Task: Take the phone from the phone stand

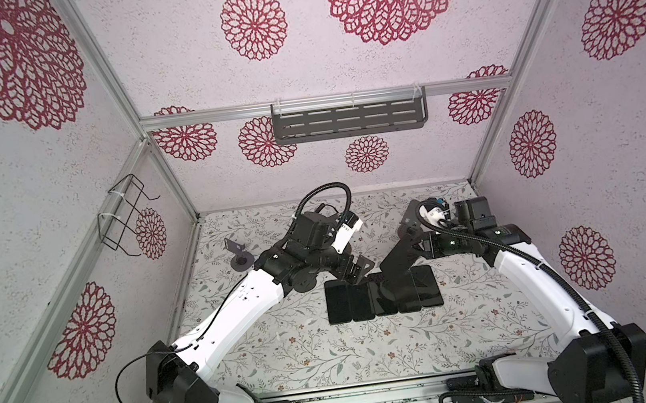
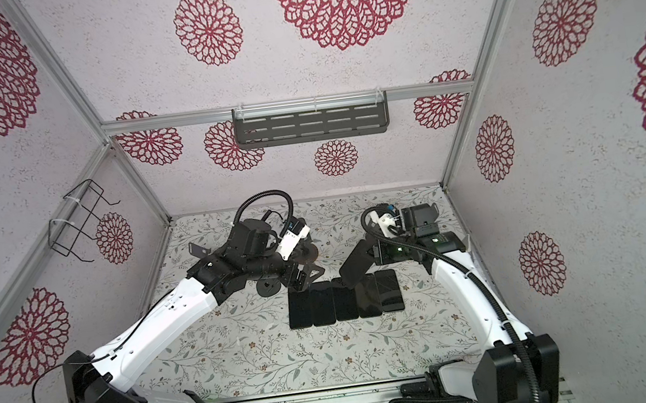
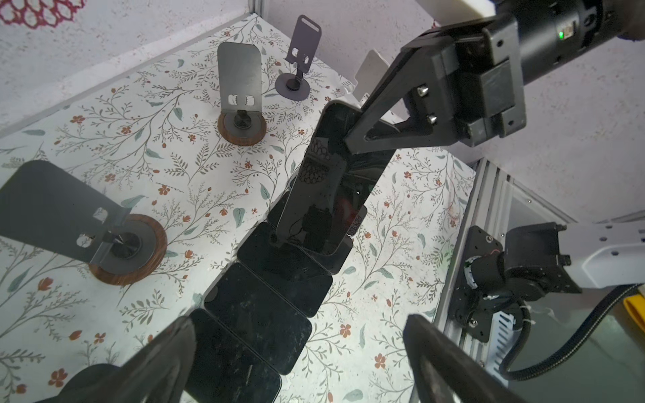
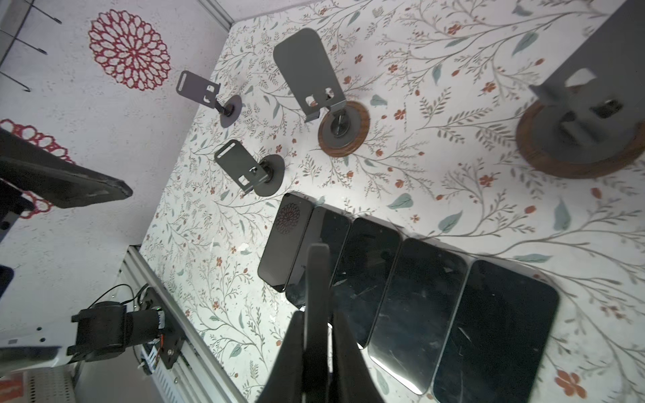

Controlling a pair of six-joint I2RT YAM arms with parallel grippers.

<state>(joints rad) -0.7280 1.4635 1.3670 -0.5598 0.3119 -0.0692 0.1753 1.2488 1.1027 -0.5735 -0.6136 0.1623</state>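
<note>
My right gripper (image 1: 423,245) (image 4: 316,321) is shut on a black phone (image 1: 397,254) (image 3: 331,195), gripping it near its upper end. The phone hangs tilted with its lower end well above a row of several black phones (image 1: 383,297) lying flat on the floral table. It does not touch them. In the right wrist view it shows edge-on (image 4: 316,279). Phone stands (image 4: 307,69) (image 4: 237,167) (image 3: 241,87) behind the row all stand empty. My left gripper (image 1: 359,271) (image 3: 300,328) is open over the row's left end, holding nothing.
Another wood-based stand (image 3: 69,213) and a small black stand (image 1: 237,248) stand further left, and a pale stand plate (image 3: 370,68) shows behind the right gripper. A slotted shelf (image 1: 349,122) hangs on the back wall and a wire rack (image 1: 126,218) on the left wall.
</note>
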